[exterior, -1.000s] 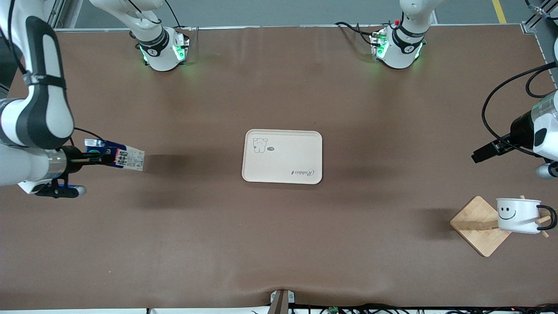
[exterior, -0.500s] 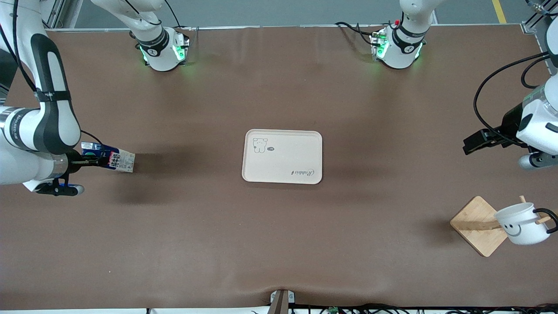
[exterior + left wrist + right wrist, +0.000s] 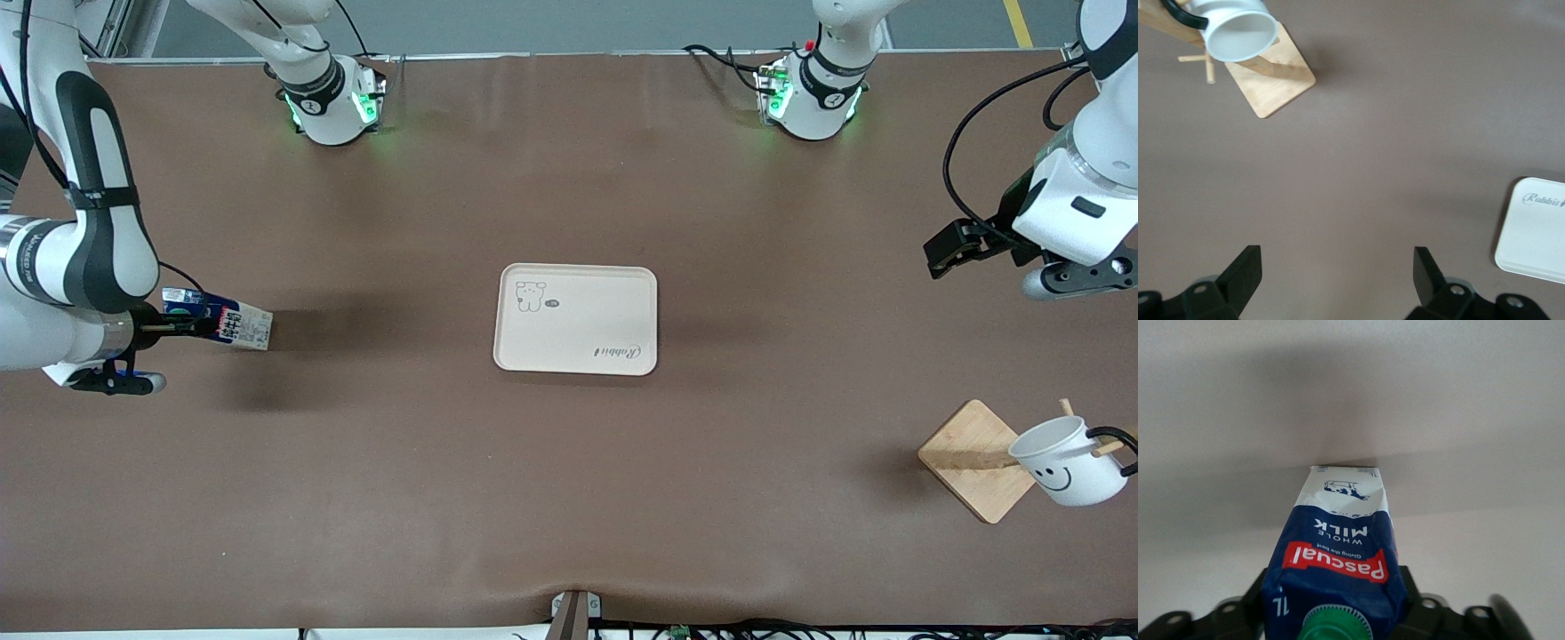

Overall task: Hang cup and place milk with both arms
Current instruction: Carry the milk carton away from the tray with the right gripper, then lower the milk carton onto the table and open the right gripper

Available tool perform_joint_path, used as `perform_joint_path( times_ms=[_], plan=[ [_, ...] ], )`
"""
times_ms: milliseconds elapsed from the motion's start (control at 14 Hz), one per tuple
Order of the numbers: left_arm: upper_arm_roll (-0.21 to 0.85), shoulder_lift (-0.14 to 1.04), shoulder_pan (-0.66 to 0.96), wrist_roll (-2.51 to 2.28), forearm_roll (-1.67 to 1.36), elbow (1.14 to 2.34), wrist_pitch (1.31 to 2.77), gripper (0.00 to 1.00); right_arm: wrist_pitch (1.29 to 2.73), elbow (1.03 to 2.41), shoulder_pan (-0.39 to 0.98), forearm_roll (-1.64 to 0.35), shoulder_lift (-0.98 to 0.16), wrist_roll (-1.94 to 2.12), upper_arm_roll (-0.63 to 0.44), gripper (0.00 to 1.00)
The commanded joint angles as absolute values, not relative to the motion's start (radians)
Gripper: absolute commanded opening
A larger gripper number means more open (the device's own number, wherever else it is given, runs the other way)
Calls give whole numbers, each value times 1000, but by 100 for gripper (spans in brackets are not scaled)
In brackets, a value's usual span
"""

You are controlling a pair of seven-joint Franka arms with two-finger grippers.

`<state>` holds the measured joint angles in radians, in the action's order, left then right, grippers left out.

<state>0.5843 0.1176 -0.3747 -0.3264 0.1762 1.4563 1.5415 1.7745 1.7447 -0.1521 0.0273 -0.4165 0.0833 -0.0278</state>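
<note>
Cup (image 3: 1067,463): white mug with smiley face, hanging by its black handle on a peg of the wooden rack (image 3: 973,459) at the left arm's end of the bench (image 3: 569,498), nearest the front camera; over the last second it has tipped from nearly upright to leaning, its mouth still facing up and toward the tray side, settling on the peg with nothing gripping it, so the hanging half of the task looks done. Tray (image 3: 576,317): cream, printed with a small bear, bare, mid-bench, farther from the camera than the rack; unmoved, and probably where the milk is to go. Milk (image 3: 218,321): blue carton, green cap toward the wrist, held tilted in the air over the right arm's end of the bench, well apart from the tray; it has drifted slightly toward that end of the bench rather than toward the tray, so placing is not yet done. Right claw (image 3: 178,326): closed on the carton near its capped top. Left claw (image 3: 942,252): fingers spread wide and empty; it has withdrawn from the rack and climbed, now over bare bench well apart from the cup.
</note>
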Motion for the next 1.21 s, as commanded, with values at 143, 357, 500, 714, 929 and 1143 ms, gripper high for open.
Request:
perform_joint_path(
  times_ms=[143,357,500,714,929,1143],
  plan=[
    [303,43,-134,-278,172,1509,1536,100,1770,1756,-166,44,-407,84,-6,100],
    [146,25,-8,-221,137,1513,1534,100,1769,1749,-170,43,-407,89,-6,100],
    [91,20,41,-201,132,1513,1529,100,1769,1749,-169,43,-407,91,-6,100],
    [91,2,38,-186,126,1526,1529,100,1761,1750,-169,43,-407,91,-6,100],
    [91,-32,18,-164,89,1557,1531,100,1761,1749,-169,43,-407,92,-6,100],
    [100,-51,-6,-164,78,1580,1535,100,1761,1747,-169,44,-407,92,-6,100]
  ],
)
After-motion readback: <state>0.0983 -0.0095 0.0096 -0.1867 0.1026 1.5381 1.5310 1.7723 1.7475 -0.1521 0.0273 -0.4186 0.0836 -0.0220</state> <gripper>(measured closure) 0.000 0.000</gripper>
